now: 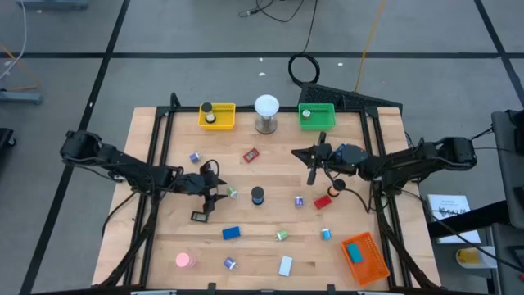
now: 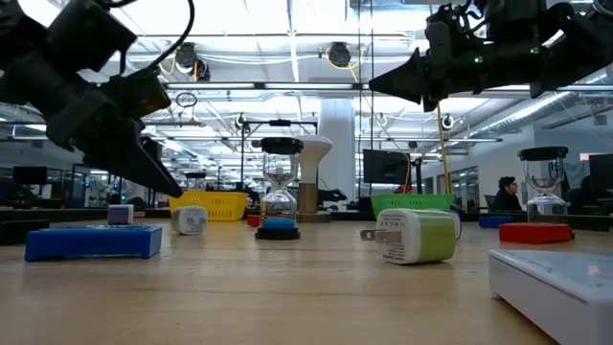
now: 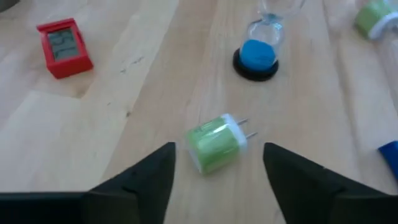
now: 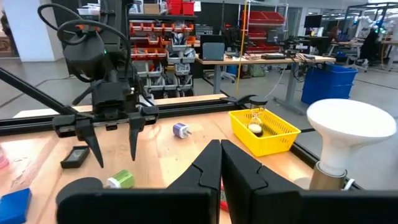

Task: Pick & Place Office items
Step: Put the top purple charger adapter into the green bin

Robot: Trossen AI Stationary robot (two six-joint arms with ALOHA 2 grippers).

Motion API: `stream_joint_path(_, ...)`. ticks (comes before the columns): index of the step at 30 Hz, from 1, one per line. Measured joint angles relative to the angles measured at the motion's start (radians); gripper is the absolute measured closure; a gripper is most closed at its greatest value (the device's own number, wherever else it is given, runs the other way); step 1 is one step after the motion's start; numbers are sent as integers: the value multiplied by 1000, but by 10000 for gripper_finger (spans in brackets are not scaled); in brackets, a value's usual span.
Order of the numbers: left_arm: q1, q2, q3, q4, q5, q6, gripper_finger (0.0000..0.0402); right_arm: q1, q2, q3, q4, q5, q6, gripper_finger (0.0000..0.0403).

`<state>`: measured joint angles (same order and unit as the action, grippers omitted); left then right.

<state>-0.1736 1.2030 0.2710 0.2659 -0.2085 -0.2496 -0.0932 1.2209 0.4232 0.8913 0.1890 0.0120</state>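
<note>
Wooden table, items scattered. Left gripper [image 1: 214, 190] hangs open over the green plug [image 3: 216, 142], left of centre — apparently just passing over it; next, move away toward the back left. Right gripper [image 1: 312, 156] waits shut, upper right.

1. We see the plug adapter [image 3: 217, 143] on the table [image 1: 270, 215], between the left gripper's [image 3: 217, 168] fingers.
2. The hourglass [image 3: 255, 51] stands beyond it.
3. The small clock [image 3: 63, 46] lies well apart.
</note>
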Motion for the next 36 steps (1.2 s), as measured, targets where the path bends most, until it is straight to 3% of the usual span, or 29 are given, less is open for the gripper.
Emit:
stream_joint_path(3, 30, 0, 0, 3, 6, 86, 113, -14, 0, 0, -2, -1, -3, 402)
stream_joint_path(8, 86, 0, 0, 25, 121, 237, 88, -48, 0, 0, 1, -2, -29, 402)
stream_joint_path(16, 173, 1, 0, 80, 261, 378, 103, -139, 0, 0, 81, -7, -161, 402)
stream_joint_path(25, 184, 1, 0, 55, 287, 382, 111, -197, 0, 0, 120, -10, -163, 402)
stream_joint_path(30, 221, -62, 81, -159, 253, 318, 110, -193, 0, 0, 83, -10, -143, 403)
stream_joint_path(36, 330, -110, 284, -638, 183, 167, 110, -186, 1, 0, -1, -11, -43, 403)
